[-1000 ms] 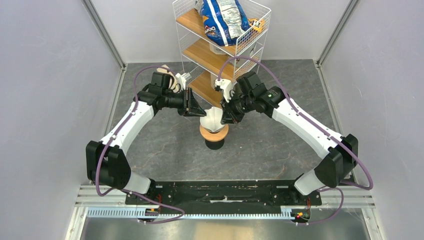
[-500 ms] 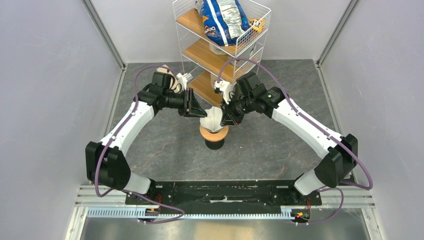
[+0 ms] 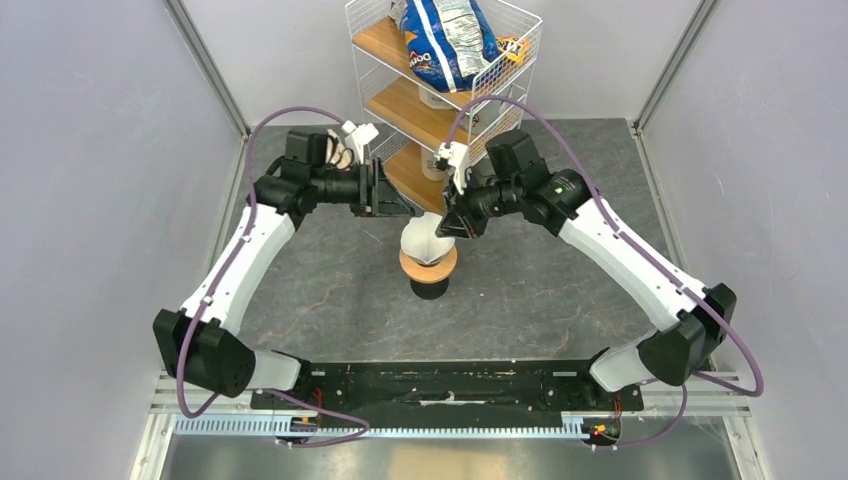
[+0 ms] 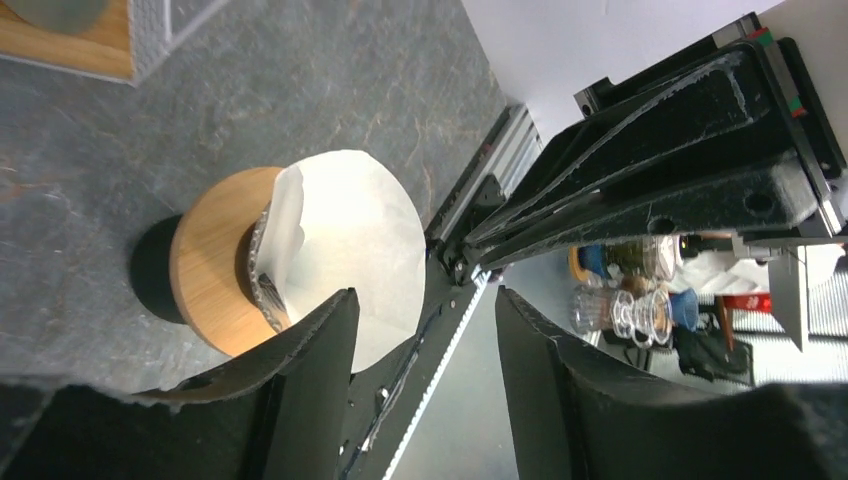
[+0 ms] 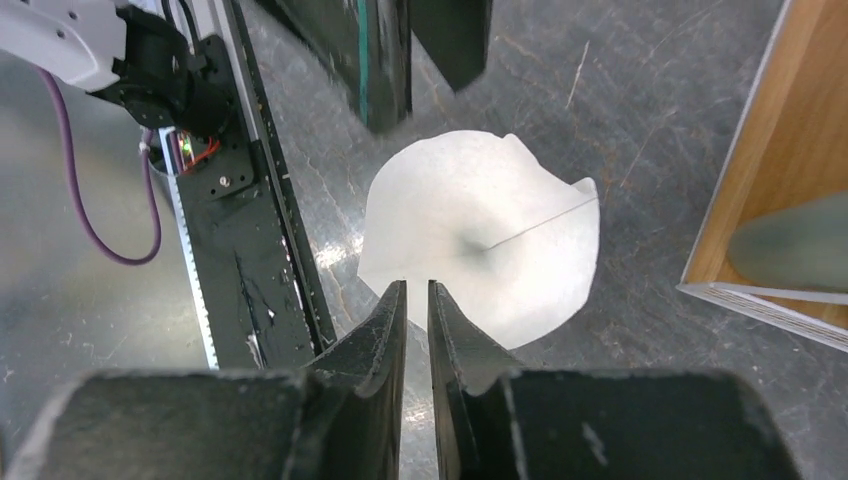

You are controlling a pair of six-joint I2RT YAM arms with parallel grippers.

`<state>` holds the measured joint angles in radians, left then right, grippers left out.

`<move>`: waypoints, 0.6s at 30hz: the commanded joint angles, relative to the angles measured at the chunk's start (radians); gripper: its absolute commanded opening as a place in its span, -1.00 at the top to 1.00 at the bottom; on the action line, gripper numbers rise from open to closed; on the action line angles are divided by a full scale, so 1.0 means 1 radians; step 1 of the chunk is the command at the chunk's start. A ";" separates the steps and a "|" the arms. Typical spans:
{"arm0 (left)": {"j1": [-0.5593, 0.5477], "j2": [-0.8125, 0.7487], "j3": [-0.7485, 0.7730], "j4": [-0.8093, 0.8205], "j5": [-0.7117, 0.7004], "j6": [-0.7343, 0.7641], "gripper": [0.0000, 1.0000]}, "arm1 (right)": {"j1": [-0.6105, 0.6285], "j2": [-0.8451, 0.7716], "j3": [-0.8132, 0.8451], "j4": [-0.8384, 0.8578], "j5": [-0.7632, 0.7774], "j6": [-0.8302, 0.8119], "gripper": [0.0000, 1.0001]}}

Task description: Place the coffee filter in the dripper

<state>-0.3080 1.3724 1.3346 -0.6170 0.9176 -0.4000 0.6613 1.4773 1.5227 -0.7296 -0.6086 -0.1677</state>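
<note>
The white paper coffee filter [image 3: 424, 238] sits with its point in the dripper's tan ring [image 3: 428, 266], and the dark body [image 3: 430, 290] stands below on the grey table. Its wide mouth stands above the ring. In the left wrist view the filter [image 4: 355, 235] leans out of the ring [image 4: 212, 272]. My left gripper [image 3: 402, 205] is open and empty, just left of the filter; its jaws [image 4: 425, 295] stand wide apart. My right gripper [image 3: 447, 226] hovers at the filter's right edge. In the right wrist view [image 5: 416, 286] it is nearly closed, with nothing between its jaws, above the filter [image 5: 480, 240].
A white wire rack with wooden shelves [image 3: 432, 112] stands just behind the dripper, with a blue chip bag [image 3: 445, 35] on top. Its lowest shelf [image 5: 770, 170] lies close behind the filter. The arms' black base rail [image 3: 450, 385] runs along the near edge.
Both grippers have drawn up from the filter. The filter stays in the dripper.
</note>
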 commanded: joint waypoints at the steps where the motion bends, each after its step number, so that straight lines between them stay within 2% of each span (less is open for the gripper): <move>1: 0.095 -0.081 0.079 -0.027 0.002 0.044 -0.27 | -0.040 -0.101 0.043 0.063 0.021 0.070 0.58; 7: 0.286 -0.121 0.138 -0.158 -0.007 0.130 -0.42 | -0.150 -0.229 -0.035 0.068 0.103 0.157 0.55; 9: 0.323 -0.119 0.159 -0.250 -0.025 0.198 -0.68 | -0.199 -0.268 -0.073 0.069 0.140 0.203 0.50; 11: 0.362 -0.106 0.189 -0.343 -0.072 0.273 -0.77 | -0.245 -0.308 -0.114 0.071 0.192 0.233 0.43; 15: 0.389 -0.057 0.254 -0.510 -0.220 0.439 -0.81 | -0.367 -0.378 -0.205 0.075 0.258 0.294 0.10; 18: 0.389 -0.027 0.262 -0.559 -0.358 0.528 -0.82 | -0.444 -0.422 -0.272 0.073 0.304 0.323 -0.25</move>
<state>0.0772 1.3079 1.5589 -1.0218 0.7490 -0.0826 0.2955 1.1042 1.3205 -0.6720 -0.4015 0.0799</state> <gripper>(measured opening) 0.906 0.533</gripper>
